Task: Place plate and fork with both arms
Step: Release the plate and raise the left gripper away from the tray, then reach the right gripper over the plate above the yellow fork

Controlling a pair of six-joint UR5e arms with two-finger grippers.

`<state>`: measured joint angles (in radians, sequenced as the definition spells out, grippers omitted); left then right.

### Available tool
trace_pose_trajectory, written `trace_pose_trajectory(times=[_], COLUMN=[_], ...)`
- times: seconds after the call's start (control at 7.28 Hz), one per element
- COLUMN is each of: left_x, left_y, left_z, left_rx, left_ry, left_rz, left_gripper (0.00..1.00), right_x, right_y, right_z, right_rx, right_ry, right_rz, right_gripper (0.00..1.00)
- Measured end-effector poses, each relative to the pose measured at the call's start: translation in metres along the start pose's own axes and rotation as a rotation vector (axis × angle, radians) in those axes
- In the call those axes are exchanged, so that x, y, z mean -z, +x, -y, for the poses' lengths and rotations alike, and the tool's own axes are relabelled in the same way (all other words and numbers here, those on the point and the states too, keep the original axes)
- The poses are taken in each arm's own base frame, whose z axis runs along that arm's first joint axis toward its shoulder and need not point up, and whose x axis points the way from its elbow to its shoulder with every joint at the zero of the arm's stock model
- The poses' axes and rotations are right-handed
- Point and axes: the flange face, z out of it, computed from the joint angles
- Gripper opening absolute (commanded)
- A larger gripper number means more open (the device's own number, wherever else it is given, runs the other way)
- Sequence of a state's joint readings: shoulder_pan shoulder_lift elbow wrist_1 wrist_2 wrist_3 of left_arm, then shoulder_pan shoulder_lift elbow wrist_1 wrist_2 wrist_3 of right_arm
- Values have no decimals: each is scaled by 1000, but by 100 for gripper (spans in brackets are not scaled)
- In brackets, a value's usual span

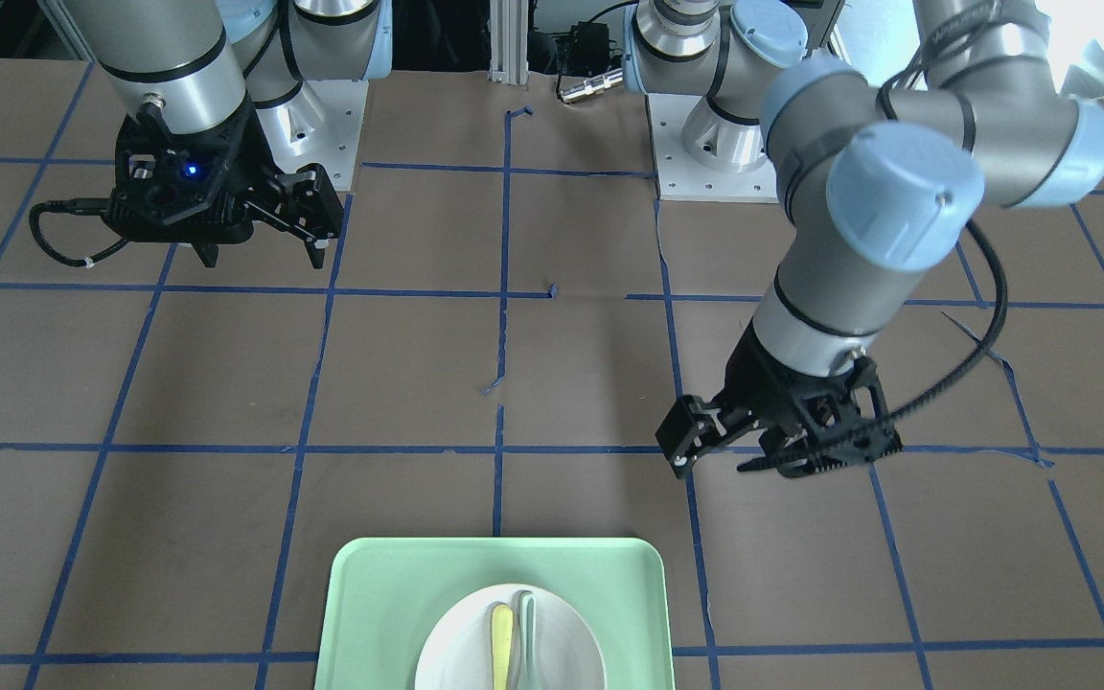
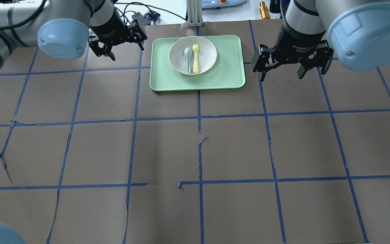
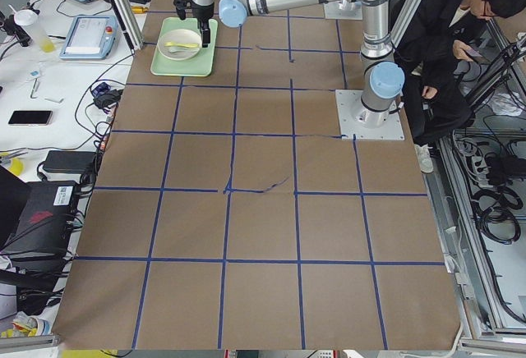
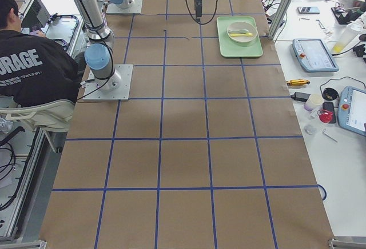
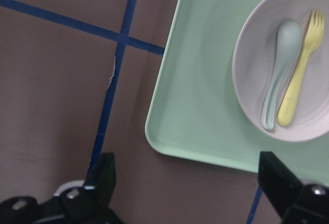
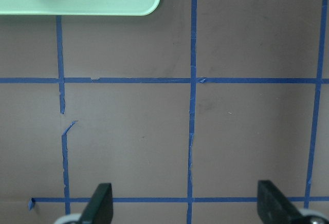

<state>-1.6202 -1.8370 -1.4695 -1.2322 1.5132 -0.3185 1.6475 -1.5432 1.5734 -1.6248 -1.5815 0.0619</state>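
Note:
The white plate (image 2: 206, 61) sits on the mint-green tray (image 2: 168, 79) at the table's far edge. The pale yellow fork (image 2: 195, 58) lies inside the plate, next to a grey-green spoon (image 2: 188, 58). My left gripper (image 2: 127, 52) hangs open and empty above the table, left of the tray. Its wrist view shows the plate (image 5: 252, 80) and the fork (image 5: 300, 80) ahead and to the right of its gripper (image 5: 187, 170). My right gripper (image 2: 280, 76) is open and empty to the right of the tray. Its wrist view shows only a tray corner (image 6: 128, 3).
The brown table (image 2: 195, 152) carries a grid of blue tape. The arm bases (image 1: 705, 144) stand at the robot's side. A person (image 3: 444, 21) sits beside the robot. Tablets and small tools (image 4: 320, 55) lie on the white bench beyond the tray.

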Motion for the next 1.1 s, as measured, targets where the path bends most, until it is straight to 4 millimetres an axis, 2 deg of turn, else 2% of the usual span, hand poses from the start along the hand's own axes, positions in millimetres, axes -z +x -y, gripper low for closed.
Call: trace_pose_trajectory(times=[0.27,0.41,0.55,1.1], left_x=[56,71,76,70], left_y=[5,2,-2,-6], left_z=[-52,-69,-78,-87], left_rx=[-38,-52,-66,-87], left_ry=[-7,-19,-34,-66], left_rz=[13,25,43,72], left_gripper=[100,100,100,100], right_x=[1,1,1,0], right_y=[0,0,0,-1], right_z=[0,0,1,11], right_rx=[0,0,0,0], right_ry=[2,2,9,77], right_rz=[-1,-2,-4,2], right_gripper=[100,100,100,100])
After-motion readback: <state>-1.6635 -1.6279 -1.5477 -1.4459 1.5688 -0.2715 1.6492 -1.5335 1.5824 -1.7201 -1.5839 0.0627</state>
